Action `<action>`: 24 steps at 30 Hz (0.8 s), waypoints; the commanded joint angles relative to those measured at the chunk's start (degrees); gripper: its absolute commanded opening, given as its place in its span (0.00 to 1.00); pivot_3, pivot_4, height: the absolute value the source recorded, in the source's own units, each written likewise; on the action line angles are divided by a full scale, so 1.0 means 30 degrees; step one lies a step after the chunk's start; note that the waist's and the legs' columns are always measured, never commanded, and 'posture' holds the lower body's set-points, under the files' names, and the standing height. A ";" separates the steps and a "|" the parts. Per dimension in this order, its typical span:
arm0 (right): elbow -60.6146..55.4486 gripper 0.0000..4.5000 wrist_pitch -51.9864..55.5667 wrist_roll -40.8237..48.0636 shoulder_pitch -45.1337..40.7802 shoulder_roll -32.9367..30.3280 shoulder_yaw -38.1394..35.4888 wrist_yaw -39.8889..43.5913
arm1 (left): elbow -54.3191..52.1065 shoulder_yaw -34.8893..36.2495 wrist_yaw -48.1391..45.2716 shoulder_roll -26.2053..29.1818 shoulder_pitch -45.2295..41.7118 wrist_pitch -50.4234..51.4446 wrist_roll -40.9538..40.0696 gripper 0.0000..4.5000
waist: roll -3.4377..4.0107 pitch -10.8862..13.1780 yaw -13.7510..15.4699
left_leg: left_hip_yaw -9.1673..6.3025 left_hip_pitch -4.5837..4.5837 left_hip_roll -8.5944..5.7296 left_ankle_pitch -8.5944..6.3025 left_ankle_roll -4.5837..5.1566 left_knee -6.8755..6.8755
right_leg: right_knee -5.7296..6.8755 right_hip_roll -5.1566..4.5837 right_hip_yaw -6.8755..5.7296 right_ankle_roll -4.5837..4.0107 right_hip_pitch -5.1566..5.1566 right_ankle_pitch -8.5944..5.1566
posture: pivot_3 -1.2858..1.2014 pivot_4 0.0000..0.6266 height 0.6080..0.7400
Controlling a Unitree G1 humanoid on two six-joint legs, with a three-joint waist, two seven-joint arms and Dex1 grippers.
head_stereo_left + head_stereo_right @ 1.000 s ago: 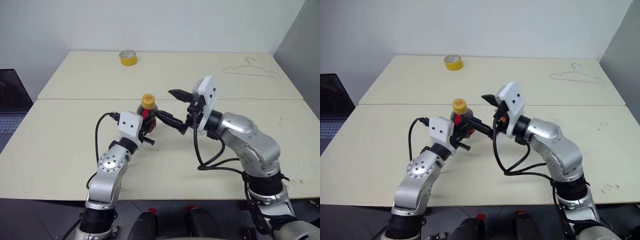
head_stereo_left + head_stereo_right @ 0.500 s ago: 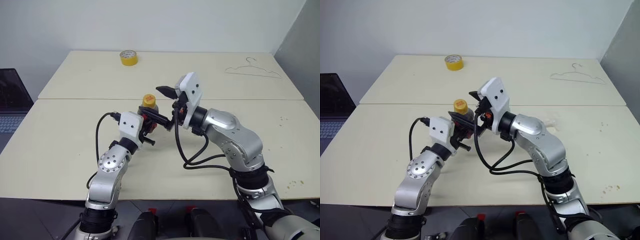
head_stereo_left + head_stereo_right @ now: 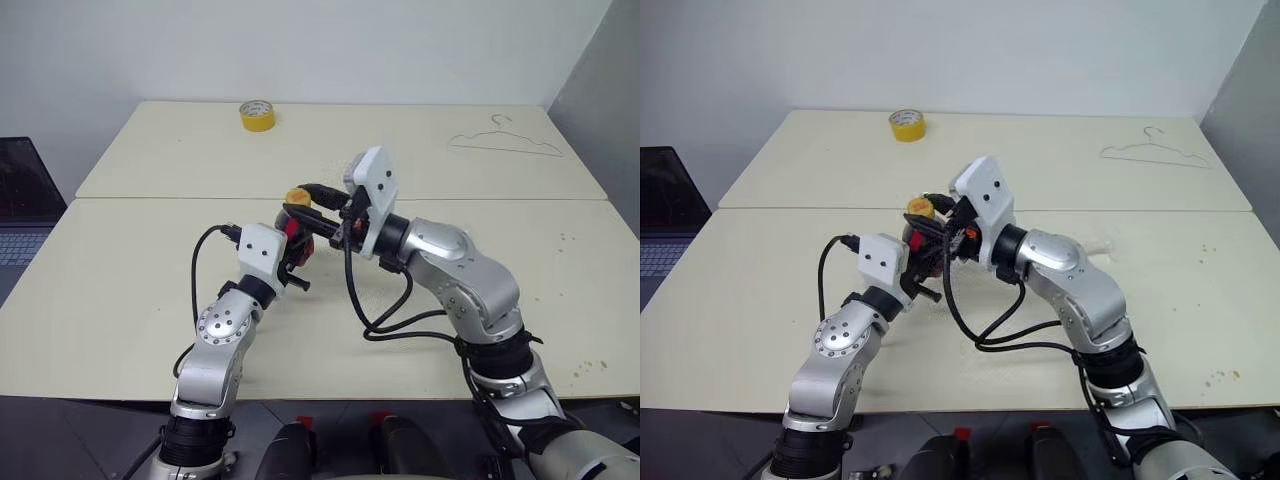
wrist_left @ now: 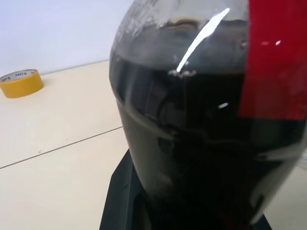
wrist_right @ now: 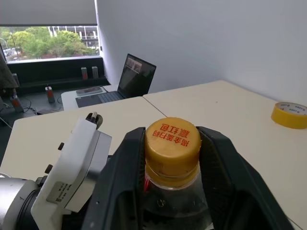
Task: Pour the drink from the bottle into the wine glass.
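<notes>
**Right gripper closes on the bottle cap**

The right gripper (image 5: 172,158) has swung in from the right with jaws wide and now pinches the yellow cap (image 5: 172,141) from both sides. The left gripper (image 3: 296,252), unmoved, holds the bottle (image 4: 206,139) upright by its body, above the near desk (image 3: 120,300), left of centre. The drink (image 4: 192,158) fills most of the bottle. This looks like the start of unscrewing: the cap is still on, so pouring has not begun. No wine glass can be made out. A yellow tape roll (image 3: 256,115) lies on the far desk, a hanger (image 3: 503,142) far right.
</notes>
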 commanded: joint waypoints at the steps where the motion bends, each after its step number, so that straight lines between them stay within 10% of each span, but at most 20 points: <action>1: -0.0629 0.27 -0.1070 -0.0274 -0.0310 -0.0442 -0.0203 0.0517 | -0.1006 0.0252 -0.0011 0.0081 -0.0266 -0.0552 -0.0124 0.12 | 0.0000 0.0000 0.0000 | -0.0001 -0.0001 0.0000 0.0000 -0.0001 0.0000 | 0.0000 0.0000 -0.0002 0.0000 0.0000 0.0000 | 0.52 0.24 1.00; 11: -0.1876 0.27 -0.3730 0.2801 0.0608 -0.2089 -0.1407 0.5369 | -0.1150 0.1719 -0.2225 0.1052 -0.1156 0.2471 -0.3665 0.12 | -0.0001 0.0001 -0.0003 | -0.0001 -0.0001 0.0000 -0.0006 0.0011 0.0001 | -0.0004 0.0000 -0.0006 0.0000 0.0007 0.0000 | 0.52 0.24 1.00; 24: -0.2107 0.27 -0.1317 0.6704 0.1072 -0.0321 -0.2336 0.3609 | -0.3005 0.2013 -0.2762 0.1611 -0.1190 0.6350 -0.7755 0.11 | 0.0001 0.0001 -0.0005 | -0.0012 0.0008 0.0017 -0.0005 0.0009 0.0002 | 0.0002 0.0015 -0.0006 0.0000 0.0009 0.0000 | 0.52 0.24 1.00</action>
